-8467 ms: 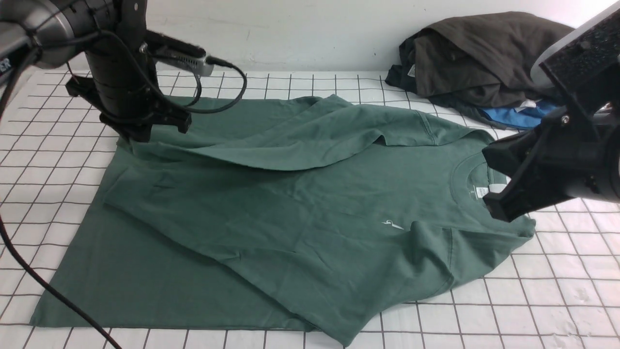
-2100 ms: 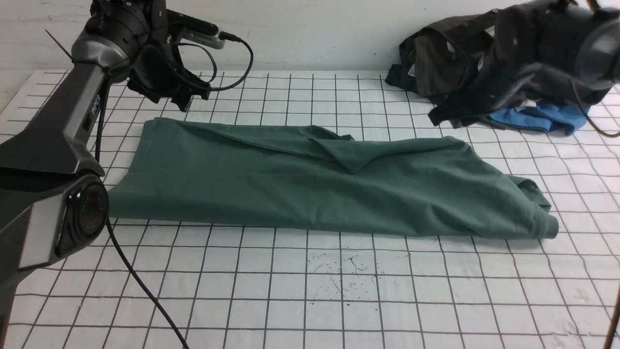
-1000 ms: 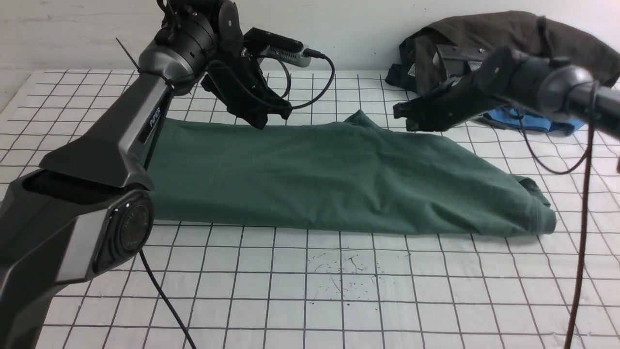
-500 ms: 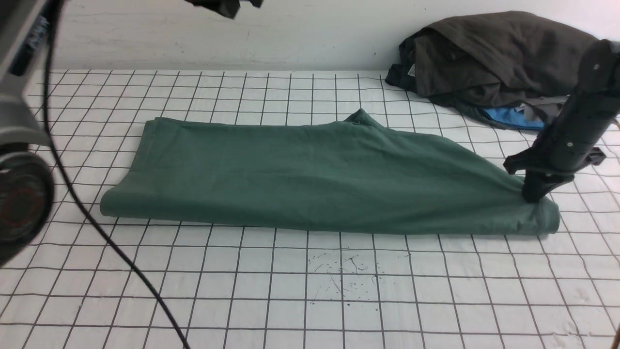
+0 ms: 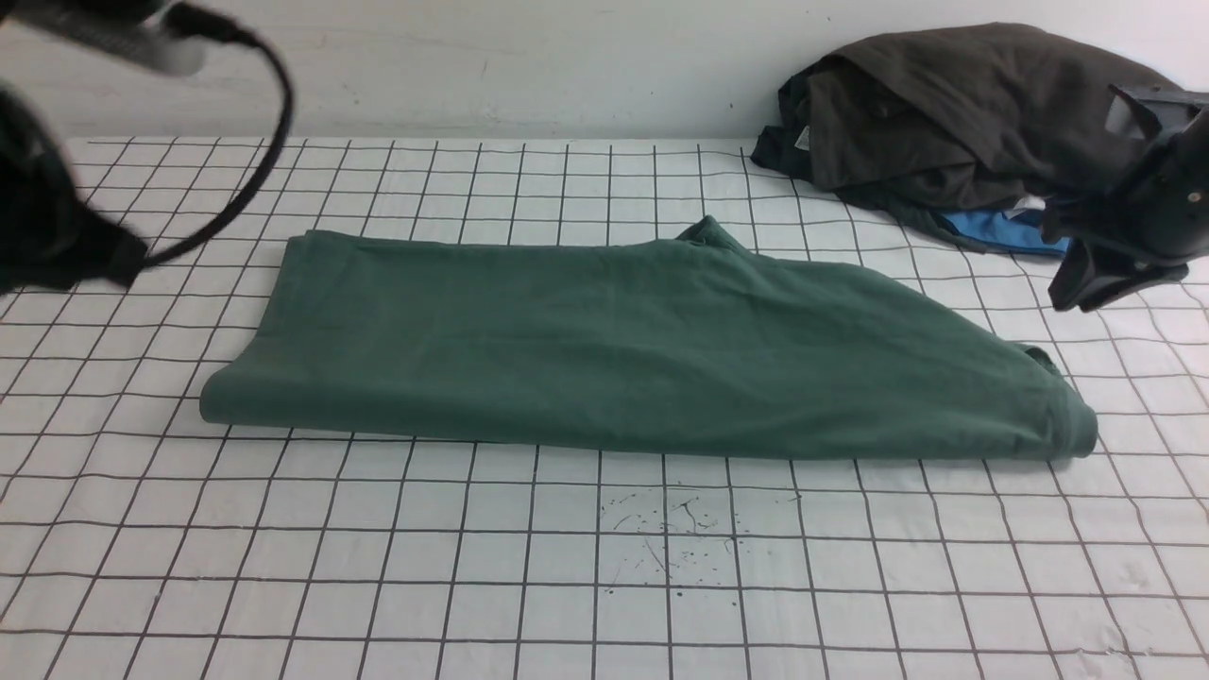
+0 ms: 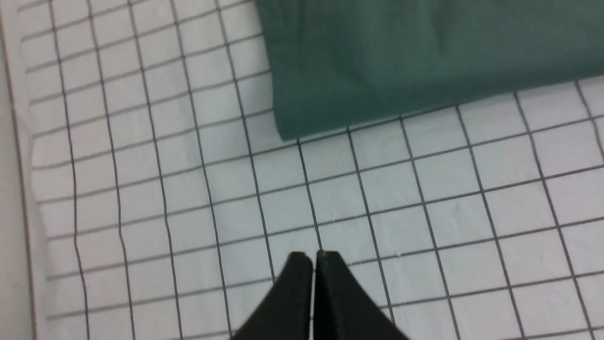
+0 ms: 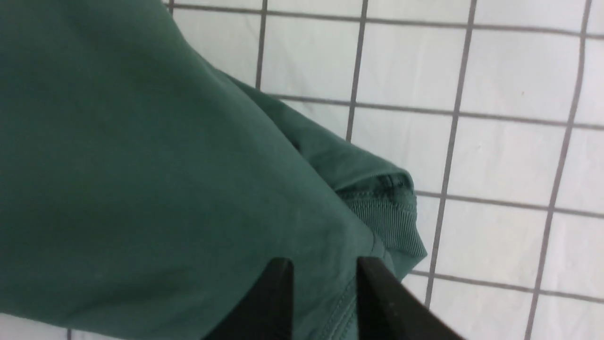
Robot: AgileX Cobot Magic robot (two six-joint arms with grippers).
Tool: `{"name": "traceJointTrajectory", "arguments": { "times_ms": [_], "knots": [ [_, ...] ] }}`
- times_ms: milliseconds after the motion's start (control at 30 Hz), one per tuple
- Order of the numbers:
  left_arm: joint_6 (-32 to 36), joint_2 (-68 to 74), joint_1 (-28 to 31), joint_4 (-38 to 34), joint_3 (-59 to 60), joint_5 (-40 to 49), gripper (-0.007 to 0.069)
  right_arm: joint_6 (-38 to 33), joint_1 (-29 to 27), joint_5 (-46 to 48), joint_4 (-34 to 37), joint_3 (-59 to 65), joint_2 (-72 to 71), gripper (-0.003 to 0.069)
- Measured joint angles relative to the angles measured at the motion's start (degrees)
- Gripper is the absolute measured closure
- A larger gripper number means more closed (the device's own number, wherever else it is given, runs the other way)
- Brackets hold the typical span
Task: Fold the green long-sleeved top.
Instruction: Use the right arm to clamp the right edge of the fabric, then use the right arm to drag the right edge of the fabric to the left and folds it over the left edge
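One matte green long-sleeved top (image 5: 642, 349) lies as a long folded band.

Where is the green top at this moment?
In the front view the green top lies folded as a long band across the middle of the gridded table, its right end nearest the dark clothes pile at the far right.

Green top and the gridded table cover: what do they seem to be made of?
Green long-sleeved top: soft matte knit, probably cotton jersey; limp folds, ribbed band in the right wrist view. Table cover: thin white sheet, printed black grid, likely cloth; faintly creased.
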Motion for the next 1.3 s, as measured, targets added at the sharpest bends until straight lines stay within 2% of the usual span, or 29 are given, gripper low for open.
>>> {"name": "traceJointTrajectory", "arguments": {
  "times_ms": [67,100,133,167,200,300,400,467,600,700,733,767,800,833,900,1000,1167,1300],
  "knots": [
    [-1.08,-5.49,0.86,0.0,7.34,-2.98,0.0632,0.73,0.0,-0.22,-0.78,1.36,0.0,0.032],
    [-1.23,-6.81,1.04,-0.05,8.84,-3.73,0.0632,1.11,0.0,-0.37,-1.1,1.68,0.0,0.0298],
    [-1.57,-12.12,1.11,-0.21,14.33,-7.14,0.0632,2.16,0.0,-1.49,-1.68,2.97,0.22,0.0214],
    [-1.57,-12.63,1.11,-0.22,14.93,-7.53,0.0632,2.27,0.0,-1.62,-1.74,3.11,0.28,0.0204],
    [-1.68,-16.09,1.17,-0.56,19.71,-10.3,0.0632,3.25,0.0,-2.72,-1.95,4.3,1.14,0.0129],
    [-1.94,-18.94,1.17,-0.67,24.21,-14.0,0.0632,4.73,0.0,-3.6,-2.07,4.99,3.81,0.0071],
    [-1.99,-18.33,1.17,-0.73,25.41,-15.25,0.0632,5.67,0.0,-3.99,-2.07,5.22,6.18,0.0072],
    [-2.07,-16.93,1.17,-0.73,25.55,-16.39,0.0632,6.08,0.0,-4.01,-2.36,5.21,7.75,0.0092],
    [-2.18,-12.89,1.17,-1.07,25.57,-19.83,0.0632,6.51,0.0,-4.27,-2.63,4.82,8.12,0.0182],
    [-2.18,-9.34,1.17,-3.0,25.57,-21.34,0.0632,6.51,0.0,-4.21,-2.22,4.68,8.18,0.033],
    [-2.18,-9.18,1.17,-3.26,25.57,-21.35,0.0632,6.51,0.0,-4.21,-2.16,4.68,8.18,0.035],
    [-2.18,-8.08,1.17,-3.98,25.62,-21.35,0.0632,6.15,0.0,-4.21,-1.46,4.68,8.18,0.0434],
    [-2.18,-8.08,1.17,-4.1,25.62,-21.35,0.0632,6.02,0.0,-4.21,-1.39,4.68,8.18,0.0445],
    [-2.18,-7.57,1.17,-4.53,25.62,-21.35,0.0632,5.02,0.0,-4.21,-1.09,4.68,7.86,0.0539],
    [-2.18,-7.52,1.17,-4.95,25.62,-21.35,0.0632,3.79,0.0,-4.13,-1.17,4.73,7.13,0.0596],
    [-2.18,-7.52,1.17,-4.95,25.56,-21.29,0.0632,2.1,0.0,-3.65,-3.94,4.51,4.44,0.0613],
    [-2.18,-8.67,1.17,-5.7,25.52,-20.59,0.0632,4.5,-1.94,-0.03,-14.46,-0.44,0.02,0.0613],
    [-2.18,-9.8,1.17,-6.93,25.52,-20.03,0.0632,9.14,-4.33,0.91,-14.44,-6.96,-2.5,0.0613]
  ]
}}
